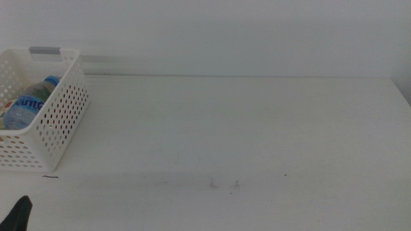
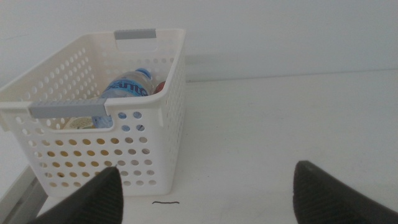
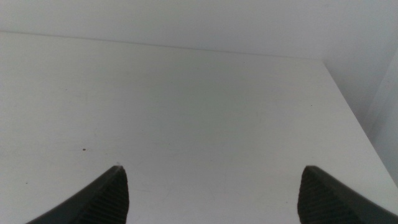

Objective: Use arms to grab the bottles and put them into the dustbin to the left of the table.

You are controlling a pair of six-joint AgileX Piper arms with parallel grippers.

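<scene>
Inside the white perforated plastic dustbin [image 2: 163, 118], a light, slippery clear water bottle [image 2: 126, 87] is seen (best gripped mid-body). Both the left gripper [image 2: 208, 193], near the dustbin, and the right gripper [image 3: 211, 193] are spread wide, holding nothing.

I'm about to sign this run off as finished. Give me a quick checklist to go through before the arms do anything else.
1. Water bottle inside the dustbin: ok.
2. Red can in it: a red bit shows behind the bottle; cannot tell.
3. Yellow tea bottle in it: cannot tell.
4. No bottle on the table: ok.
5. Left gripper open, holding nothing, near the dustbin: ok.
6. Right gripper open, holding nothing: ok.
</scene>
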